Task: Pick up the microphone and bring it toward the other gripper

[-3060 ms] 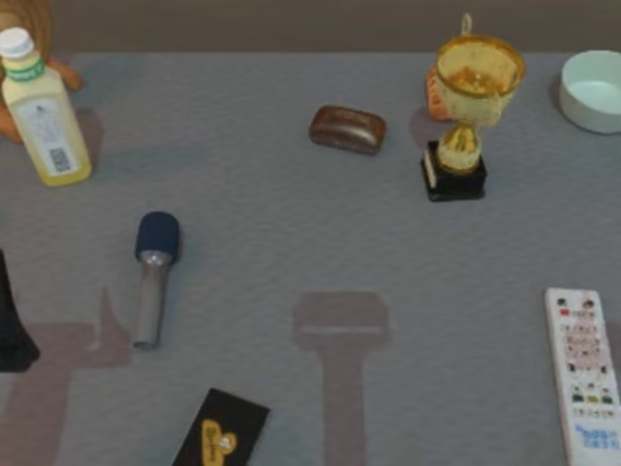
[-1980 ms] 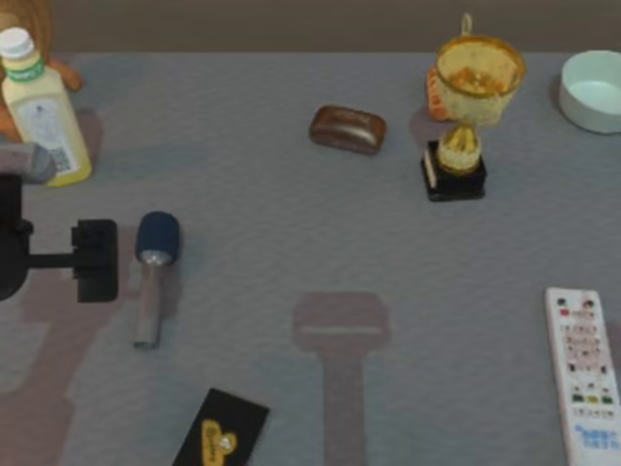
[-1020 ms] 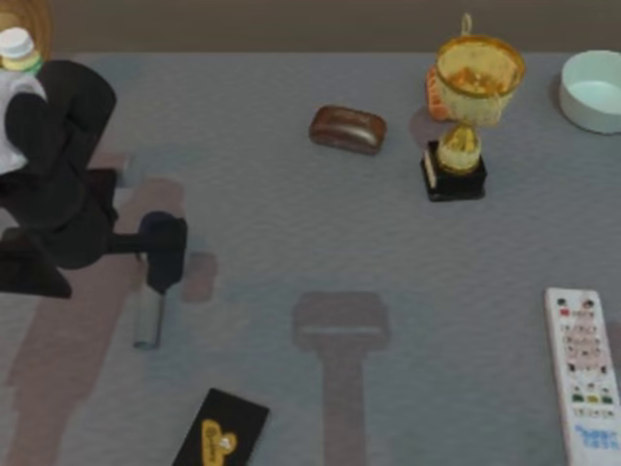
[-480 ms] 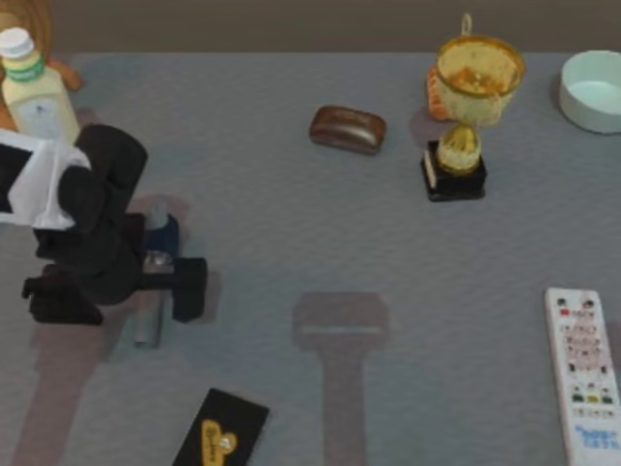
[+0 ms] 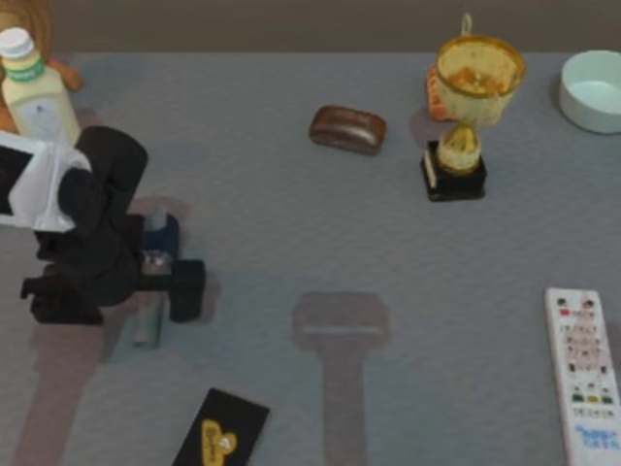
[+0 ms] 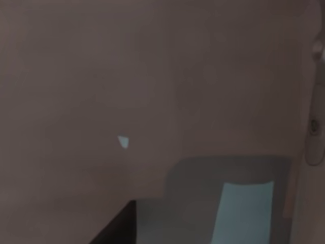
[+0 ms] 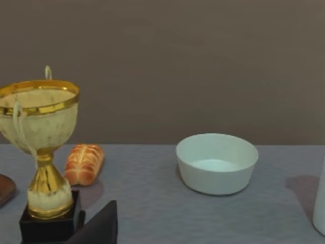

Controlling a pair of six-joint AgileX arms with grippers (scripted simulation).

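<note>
Left gripper (image 5: 114, 291), black and two-fingered, sits low over the small microphone (image 5: 155, 254) with the navy-blue head and silver-grey handle, one finger at each side of the handle at the table's 9 o'clock edge; whether the fingers press the handle cannot be told. Compared with half a second ago the fingers stand slightly closer together, and the microphone lies in the same place, head toward 12 o'clock, handle tip (image 5: 146, 335) toward 6 o'clock. Three seconds ago this arm was only a dark tip at the left border. Right gripper is out of the top view; only a black finger tip (image 7: 99, 226) shows in its wrist view, so its opening cannot be told. Open grey tabletop (image 5: 291, 223) stretches from the microphone toward 3 o'clock, bounded by a brown oblong bar (image 5: 347, 128) and a gold trophy cup on a black base (image 5: 466, 107) toward 1 o'clock, a pale bowl (image 5: 592, 89) at 2 o'clock, a white remote control (image 5: 585, 374) at 4 o'clock, a black card with a yellow emblem (image 5: 220, 432) at 7 o'clock, and a pale yellow bottle (image 5: 34, 92) at 10 o'clock.
</note>
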